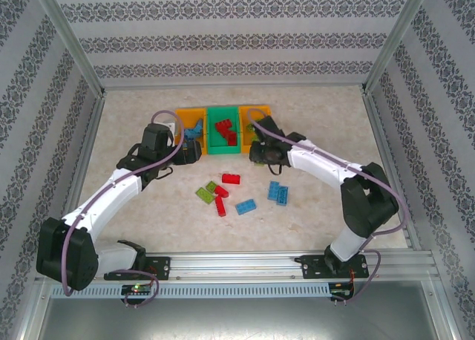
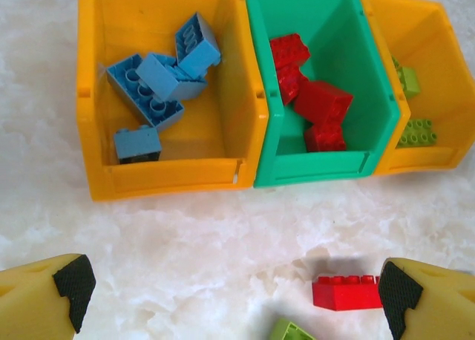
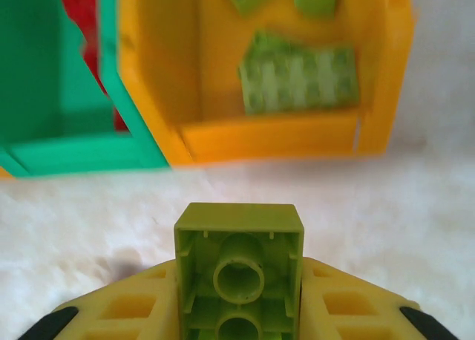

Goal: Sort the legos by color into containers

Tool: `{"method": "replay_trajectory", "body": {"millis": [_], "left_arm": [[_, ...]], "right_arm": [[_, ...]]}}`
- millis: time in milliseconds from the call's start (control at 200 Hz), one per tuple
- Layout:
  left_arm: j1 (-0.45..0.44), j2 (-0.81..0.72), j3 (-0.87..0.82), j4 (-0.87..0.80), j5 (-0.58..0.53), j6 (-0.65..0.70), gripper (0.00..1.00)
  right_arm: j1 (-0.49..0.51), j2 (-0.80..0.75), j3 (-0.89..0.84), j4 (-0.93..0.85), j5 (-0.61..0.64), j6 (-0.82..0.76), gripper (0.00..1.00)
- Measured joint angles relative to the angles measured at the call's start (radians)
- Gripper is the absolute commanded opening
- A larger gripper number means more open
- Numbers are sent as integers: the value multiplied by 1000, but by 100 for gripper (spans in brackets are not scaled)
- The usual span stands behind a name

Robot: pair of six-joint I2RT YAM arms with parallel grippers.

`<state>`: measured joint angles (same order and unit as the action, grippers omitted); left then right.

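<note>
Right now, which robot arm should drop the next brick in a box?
Right, probably. The right gripper is shut on a light green brick, just in front of the orange bin holding green bricks. The left gripper is open and empty, near a red brick.

Bare table [image 2: 185, 236] strip before containers [image 2: 312, 169]; left arm [image 1: 111, 195], right arm [image 1: 319, 162] flank it; loose legos [image 1: 220, 205] clutter mid-table.

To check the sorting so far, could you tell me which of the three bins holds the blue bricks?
The orange bin at the left end: its bricks are blue; the green middle bin holds red ones, the other orange bin light green.
</note>
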<state>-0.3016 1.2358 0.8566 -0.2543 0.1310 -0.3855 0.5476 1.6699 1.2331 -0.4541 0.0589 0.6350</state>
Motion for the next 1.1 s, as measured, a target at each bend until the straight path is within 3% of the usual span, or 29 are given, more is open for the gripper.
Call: {"method": "replay_trajectory", "body": {"millis": [330, 575, 729, 1104], "left_arm": [[-60, 4, -54, 0, 31, 1, 100], [-106, 4, -85, -1, 31, -10, 100], [-136, 11, -99, -12, 30, -16, 100], [-239, 48, -156, -29, 14, -20, 100]], "right_arm": [[-143, 233, 270, 31, -93, -86, 31], [-158, 370, 366, 13, -130, -95, 58], [-160, 380, 402, 10, -154, -119, 85], [-164, 295, 298, 47, -216, -142, 91]]}}
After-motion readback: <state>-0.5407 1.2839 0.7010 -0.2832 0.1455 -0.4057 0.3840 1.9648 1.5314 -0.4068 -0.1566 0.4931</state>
